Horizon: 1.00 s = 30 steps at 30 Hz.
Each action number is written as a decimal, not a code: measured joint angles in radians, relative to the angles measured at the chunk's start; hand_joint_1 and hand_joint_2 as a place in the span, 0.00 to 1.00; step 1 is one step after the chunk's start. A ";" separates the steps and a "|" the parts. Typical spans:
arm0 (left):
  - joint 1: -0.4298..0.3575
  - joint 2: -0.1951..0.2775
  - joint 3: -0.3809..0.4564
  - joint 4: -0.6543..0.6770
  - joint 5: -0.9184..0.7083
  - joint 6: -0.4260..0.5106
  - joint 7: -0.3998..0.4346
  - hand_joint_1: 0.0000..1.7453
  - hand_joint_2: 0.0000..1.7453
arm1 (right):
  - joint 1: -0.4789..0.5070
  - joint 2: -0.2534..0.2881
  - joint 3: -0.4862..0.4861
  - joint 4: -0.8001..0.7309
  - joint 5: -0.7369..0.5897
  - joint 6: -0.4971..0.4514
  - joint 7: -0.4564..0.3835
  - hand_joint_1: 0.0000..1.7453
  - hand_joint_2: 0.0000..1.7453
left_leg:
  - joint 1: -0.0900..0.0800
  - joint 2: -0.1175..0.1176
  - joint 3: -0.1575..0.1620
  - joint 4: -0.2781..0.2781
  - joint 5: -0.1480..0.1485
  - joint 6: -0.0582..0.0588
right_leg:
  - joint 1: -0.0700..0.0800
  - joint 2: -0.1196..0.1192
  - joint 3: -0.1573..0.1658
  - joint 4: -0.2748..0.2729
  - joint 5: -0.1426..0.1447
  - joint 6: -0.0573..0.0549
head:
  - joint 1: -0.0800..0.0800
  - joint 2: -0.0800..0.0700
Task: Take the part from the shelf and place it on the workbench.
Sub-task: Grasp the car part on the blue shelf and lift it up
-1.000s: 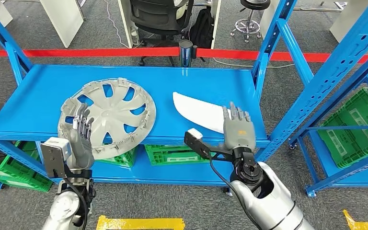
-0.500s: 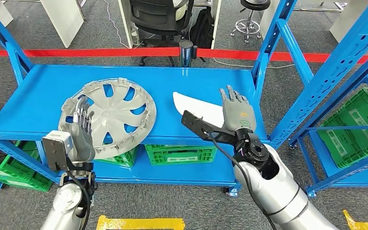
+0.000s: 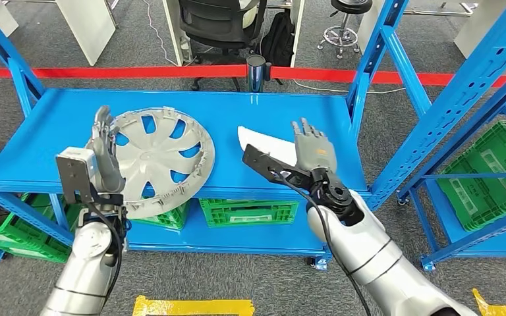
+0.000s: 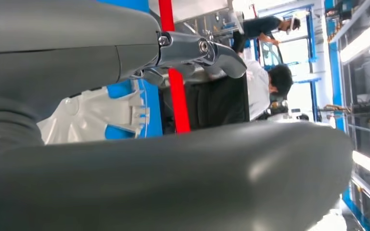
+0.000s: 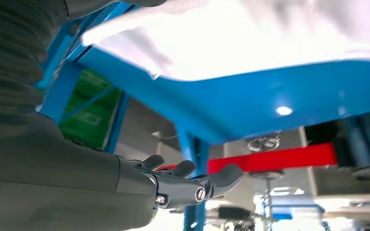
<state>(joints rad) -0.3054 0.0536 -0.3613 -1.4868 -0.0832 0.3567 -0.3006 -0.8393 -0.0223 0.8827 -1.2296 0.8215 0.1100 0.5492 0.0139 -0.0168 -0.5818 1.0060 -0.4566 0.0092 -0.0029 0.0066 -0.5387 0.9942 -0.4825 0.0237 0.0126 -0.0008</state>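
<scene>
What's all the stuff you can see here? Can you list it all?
hubcap: one, grey, on the shelf's left half
white part: one, white, on the shelf's right half
shelf: one, blue, in front of the robot
crates: several, green, under the shelf and at right
red tape: one strip, red, stretched behind the shelf
office chair: one, black, behind the tape
stool: one, black, at the back
yellow tape: yellow, on the floor
left robot hand: one, grey, open, at the hubcap's left edge
right robot hand: one, grey, open, over the white part
</scene>
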 joint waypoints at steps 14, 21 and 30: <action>-0.065 0.032 0.039 0.089 0.018 0.034 0.017 0.00 0.00 | -0.032 0.117 0.063 0.163 0.068 -0.124 -0.125 0.00 1.00 | 0.000 0.000 0.000 0.000 0.000 0.000 | 0.000 0.000 -0.001 0.001 0.000 0.000 | 0.000 0.000; -0.089 0.035 0.052 0.116 0.024 0.042 0.018 0.00 0.00 | -0.034 0.166 0.082 0.210 0.102 -0.152 -0.150 0.00 1.00 | 0.000 0.000 0.000 0.000 0.000 0.000 | 0.000 0.000 -0.001 0.001 0.000 0.000 | 0.000 0.000; -0.112 0.035 0.053 0.150 0.033 0.046 0.015 0.00 0.00 | -0.033 0.215 0.096 0.282 0.108 -0.174 -0.192 0.00 1.00 | 0.000 0.000 0.000 0.000 0.001 0.000 | 0.000 0.000 -0.001 0.001 0.000 0.000 | 0.000 0.000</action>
<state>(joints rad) -0.4170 0.0881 -0.3086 -1.3373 -0.0504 0.4026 -0.2860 -0.8723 0.1928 0.9790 -0.9477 0.9298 -0.0642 0.3571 0.0139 -0.0166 -0.5817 1.0060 -0.4560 0.0091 -0.0031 0.0067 -0.5394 0.9947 -0.4823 0.0234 0.0124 -0.0008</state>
